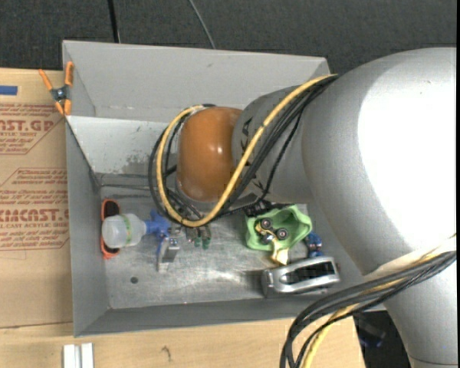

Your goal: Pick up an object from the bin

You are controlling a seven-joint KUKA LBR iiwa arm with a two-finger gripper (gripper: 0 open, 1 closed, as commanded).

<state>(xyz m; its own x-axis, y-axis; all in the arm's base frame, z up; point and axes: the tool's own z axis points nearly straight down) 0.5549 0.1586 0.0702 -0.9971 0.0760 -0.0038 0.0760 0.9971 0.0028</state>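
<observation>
Grey metal walls enclose the bin (84, 282), into which the arm (383, 167) is reached from the right. An orange cover (207, 156) is seen on the wrist, ringed by black and yellow cables (165, 167). The hand (192, 234) is set beneath that cover, close to the bin floor near its middle. Whether it is apart or together cannot be told, since it is largely hidden by the cover and cables.

Just left of the hand, a small blue piece (159, 228) is found on the floor, with a thin grey part (167, 255) just on its near side. Further left, by the left wall, a pale translucent cup (123, 231) is laid on its side, touching an orange and black item (107, 225) at its left. To the right of the hand, a green lumpy thing (280, 228) with dark round bits on it is set at the edge of the arm. A silver and black tool (300, 274) is laid just nearer, by the near wall. 1 small blue bit (314, 242) is glimpsed between those 2.
</observation>
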